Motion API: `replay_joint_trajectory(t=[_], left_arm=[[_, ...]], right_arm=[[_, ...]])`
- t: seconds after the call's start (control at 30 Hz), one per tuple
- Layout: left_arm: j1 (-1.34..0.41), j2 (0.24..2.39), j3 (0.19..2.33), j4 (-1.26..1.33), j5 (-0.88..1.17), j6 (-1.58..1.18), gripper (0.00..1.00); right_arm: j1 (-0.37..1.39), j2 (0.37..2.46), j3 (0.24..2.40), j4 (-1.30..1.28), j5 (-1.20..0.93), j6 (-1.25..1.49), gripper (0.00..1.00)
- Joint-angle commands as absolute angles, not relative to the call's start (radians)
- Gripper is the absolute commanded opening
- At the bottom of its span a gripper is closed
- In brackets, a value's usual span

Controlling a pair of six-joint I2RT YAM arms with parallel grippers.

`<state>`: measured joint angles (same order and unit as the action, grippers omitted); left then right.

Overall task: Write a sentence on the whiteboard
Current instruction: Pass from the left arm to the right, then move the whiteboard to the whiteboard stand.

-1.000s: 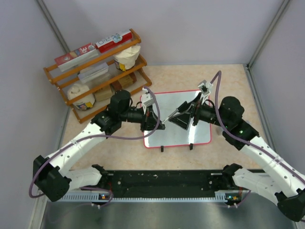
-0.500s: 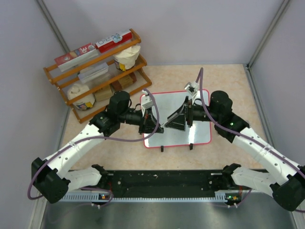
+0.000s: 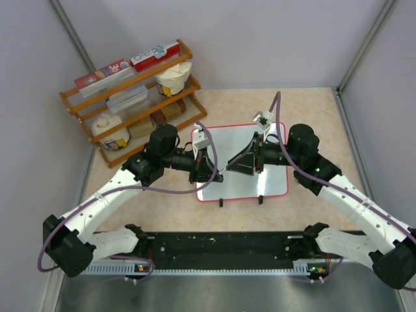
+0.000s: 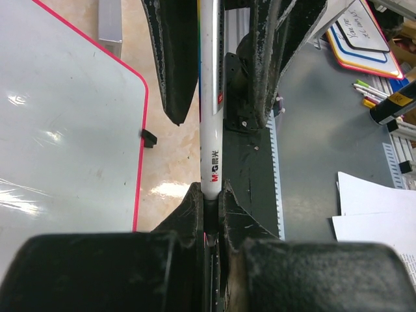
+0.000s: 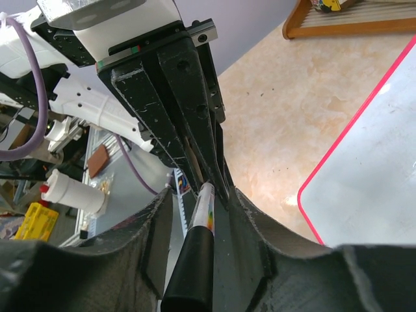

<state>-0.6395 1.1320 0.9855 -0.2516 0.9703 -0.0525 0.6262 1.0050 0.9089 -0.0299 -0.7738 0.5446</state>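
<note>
The whiteboard [image 3: 273,177] lies flat mid-table, white with a red rim; it also shows in the left wrist view [image 4: 65,130] and the right wrist view [image 5: 377,169]. No sentence is in view on it. My left gripper [image 3: 213,170] hovers over the board's left edge, shut on the rear end of a white marker [image 4: 211,123]. The marker [image 3: 225,169] points toward my right gripper [image 3: 233,165]. In the right wrist view the marker's black cap [image 5: 194,266] sits between my right gripper's [image 5: 201,195] fingers, with a gap on each side.
A wooden shelf [image 3: 130,97] with boxes and tubs stands at the back left. The board's black feet [image 3: 221,203] face the black base rail [image 3: 221,247]. Beyond the table the left wrist view shows papers [image 4: 377,208] and another small board [image 4: 364,32].
My right arm has swung left toward the left gripper, and its jaws have narrowed around the marker's cap. The left gripper has kept its hold and shifted slightly.
</note>
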Motion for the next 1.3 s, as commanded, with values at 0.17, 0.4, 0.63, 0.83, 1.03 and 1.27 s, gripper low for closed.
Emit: replay_joint_trajectory(t=[0.17,0.4,0.63,0.83,1.03,1.27], left_arm=[[-0.644,1.112,0.979,-0.253,0.969,-0.02,0.0],[-0.643,1.108,0.979,-0.253,0.939,-0.015,0.0],[-0.641,1.062,0.947,-0.258,0.772,-0.052,0.41],[-0.641,0.928,0.816,-0.193,0.559,-0.165,0.73],[-0.641,0.851,0.678,-0.176,0.393,-0.331,0.86],[-0.641,0.874,0.569,-0.072,0.482,-0.446,0.93]], right_arm=[[0.643,0.979,0.937,0.003,-0.752,0.546,0.21],[0.64,0.97,0.927,-0.031,-0.746,0.529,0.0],[0.64,0.911,0.914,-0.133,-0.595,0.492,0.0],[0.643,0.787,0.845,-0.202,-0.425,0.485,0.0],[0.641,0.652,0.755,-0.262,-0.319,0.489,0.0],[0.641,0.482,0.68,-0.342,-0.207,0.518,0.0]])
